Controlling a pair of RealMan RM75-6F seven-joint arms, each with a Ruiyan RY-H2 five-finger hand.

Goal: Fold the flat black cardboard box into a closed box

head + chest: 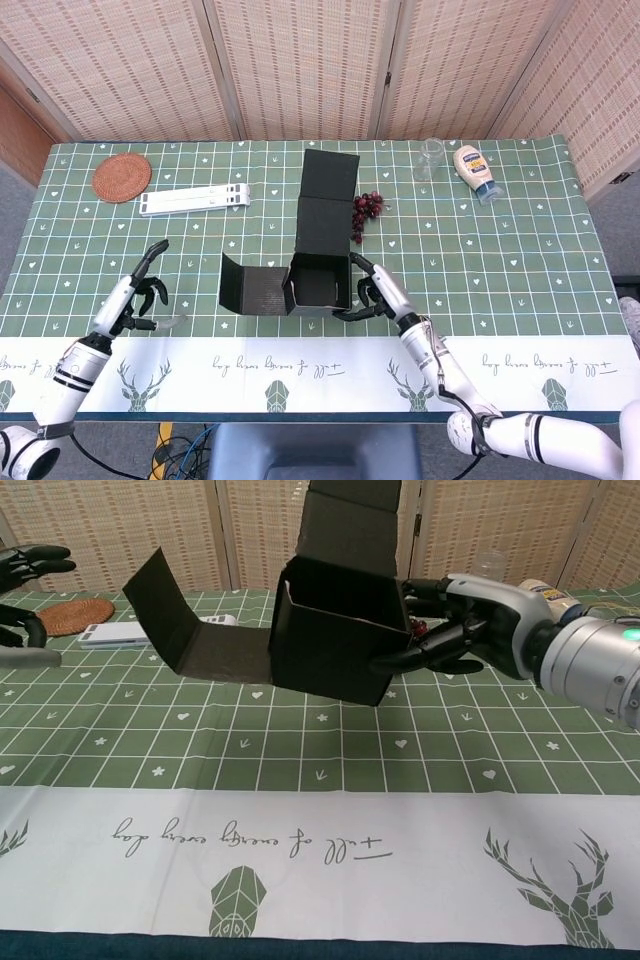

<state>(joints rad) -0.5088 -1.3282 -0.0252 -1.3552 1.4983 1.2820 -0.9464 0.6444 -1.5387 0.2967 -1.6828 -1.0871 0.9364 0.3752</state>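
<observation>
Progress: your black cardboard box (318, 284) is partly formed. The square tub with four walls stands up and its mouth is open, so by my judgement you are somewhere past the middle.
Left to do: the tall lid flap (327, 208) rising from the far wall is not folded over, and the side flap (250, 293) juts out to the robot's left, bent up at its end. Both need to be turned in before the box counts as closed.
Box position: near the front centre of the tabletop (520, 260), over the green checked cloth. In the chest view it looks raised and tilted, and I cannot tell whether its base touches the cloth.
Box heading: the open mouth faces up and somewhat toward you. Its long axis runs from the tub away toward the screen along the lid flap, whose tip ends beyond the grapes (364, 211).
Right robot hand (470, 620): it grips the box's right wall, fingers curled round the outer face and the thumb low across the near face.
Left robot hand (140, 293): well apart from the box, holding nothing, fingers loosely spread and partly curled above the cloth.
</observation>
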